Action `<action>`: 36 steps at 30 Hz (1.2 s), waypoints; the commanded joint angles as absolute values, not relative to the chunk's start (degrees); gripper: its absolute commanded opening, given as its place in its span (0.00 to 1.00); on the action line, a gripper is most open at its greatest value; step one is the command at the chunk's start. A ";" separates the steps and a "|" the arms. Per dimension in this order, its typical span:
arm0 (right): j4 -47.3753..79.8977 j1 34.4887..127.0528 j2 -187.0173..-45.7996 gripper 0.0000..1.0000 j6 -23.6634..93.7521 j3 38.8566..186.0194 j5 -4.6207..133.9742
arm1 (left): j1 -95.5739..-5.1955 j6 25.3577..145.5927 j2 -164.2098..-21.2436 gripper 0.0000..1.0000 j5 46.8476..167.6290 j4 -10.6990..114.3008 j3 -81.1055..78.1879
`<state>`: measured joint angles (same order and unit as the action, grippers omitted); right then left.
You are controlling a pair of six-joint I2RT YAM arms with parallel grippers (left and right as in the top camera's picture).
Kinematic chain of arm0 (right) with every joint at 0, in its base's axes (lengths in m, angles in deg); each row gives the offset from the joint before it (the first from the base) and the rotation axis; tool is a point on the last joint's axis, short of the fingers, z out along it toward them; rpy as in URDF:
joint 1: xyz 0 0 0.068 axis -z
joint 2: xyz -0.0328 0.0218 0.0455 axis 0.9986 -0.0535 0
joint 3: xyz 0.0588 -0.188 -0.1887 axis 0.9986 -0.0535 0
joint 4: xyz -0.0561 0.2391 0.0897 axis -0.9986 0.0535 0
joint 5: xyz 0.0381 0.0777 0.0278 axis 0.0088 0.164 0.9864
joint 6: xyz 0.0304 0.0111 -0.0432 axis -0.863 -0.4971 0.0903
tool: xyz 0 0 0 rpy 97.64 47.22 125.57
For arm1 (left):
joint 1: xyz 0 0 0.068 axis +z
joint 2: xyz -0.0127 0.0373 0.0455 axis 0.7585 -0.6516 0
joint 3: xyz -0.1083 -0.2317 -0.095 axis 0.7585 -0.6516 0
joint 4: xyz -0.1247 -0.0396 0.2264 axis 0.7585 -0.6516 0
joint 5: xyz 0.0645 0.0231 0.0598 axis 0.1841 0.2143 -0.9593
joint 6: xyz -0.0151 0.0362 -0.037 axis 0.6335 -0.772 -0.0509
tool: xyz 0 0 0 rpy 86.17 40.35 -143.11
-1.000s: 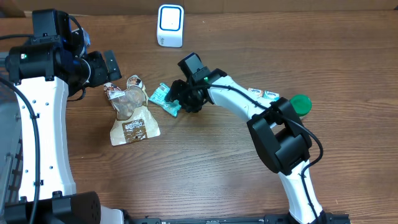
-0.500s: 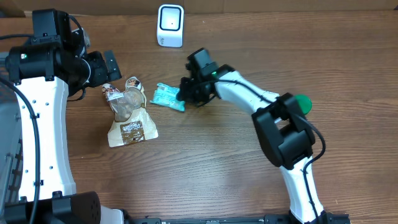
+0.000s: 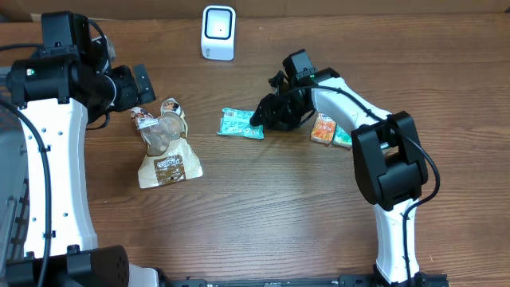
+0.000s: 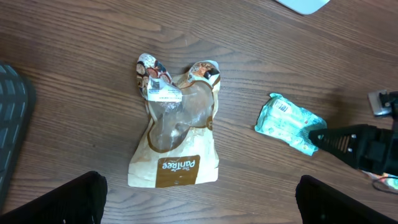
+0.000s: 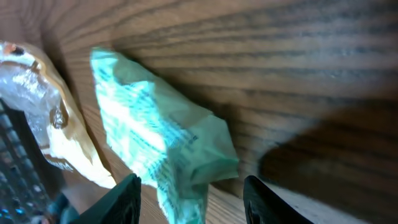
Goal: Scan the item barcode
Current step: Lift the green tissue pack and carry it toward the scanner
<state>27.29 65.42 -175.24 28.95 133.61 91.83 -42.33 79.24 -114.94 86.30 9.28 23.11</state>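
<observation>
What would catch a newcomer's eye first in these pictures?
The crinkled teal plastic snack packet lies mid-table, with the right gripper open around one end. Left of it lies a brown paper pouch with a clear window, near the wide-open left gripper. A white boxy scanner stands at the far edge.

Robotics lab bench, wood-grain table [image 3: 239, 231], white barcode scanner [image 3: 218, 32], loose snack packets [image 3: 167, 155], white robot arms [image 3: 56, 183]

Wide-open left jaws, parted right jaws.
</observation>
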 commanded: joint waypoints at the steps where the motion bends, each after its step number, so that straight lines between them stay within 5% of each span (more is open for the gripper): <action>1: 22.74 64.24 -173.82 0.50 20.49 130.22 92.97 | -42.18 78.82 -114.09 1.00 86.54 9.34 23.50; 6: 12.75 63.62 -174.06 0.47 15.70 125.85 92.75 | -42.18 78.82 -114.09 1.00 86.54 9.34 23.50; 17: 6.37 64.19 -174.73 0.04 19.22 123.16 97.45 | -42.18 78.82 -114.09 1.00 86.54 9.32 23.50; 36: 26.28 66.79 -138.04 0.04 29.75 123.88 101.71 | -42.18 78.82 -114.09 1.00 86.54 9.32 23.50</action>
